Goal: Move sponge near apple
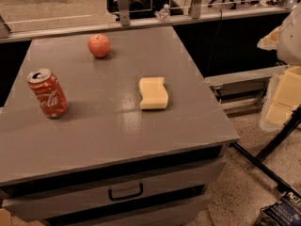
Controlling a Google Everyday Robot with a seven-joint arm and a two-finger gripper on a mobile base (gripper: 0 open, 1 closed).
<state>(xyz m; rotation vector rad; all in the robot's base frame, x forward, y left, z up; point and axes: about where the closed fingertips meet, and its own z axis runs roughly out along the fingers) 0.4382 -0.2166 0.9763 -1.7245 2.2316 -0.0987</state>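
Sponge (154,93) lies flat near the middle of the tabletop (99,135), free on every side, so you can likely take it from above. Your tool (282,92) waits off the tabletop's edge at the sponge's 3 o'clock; it stands fully open and has no hold on the sponge. The Coca-Cola can (47,93) stands upright at 9 o'clock, out of the path. Farther back, at 11 o'clock, the apple (99,45) sits well apart: the move isn't yet made.

Open tabletop (117,126) between sponge (154,93) and apple (99,45); can (48,94) leftward, hand (283,101) off right.
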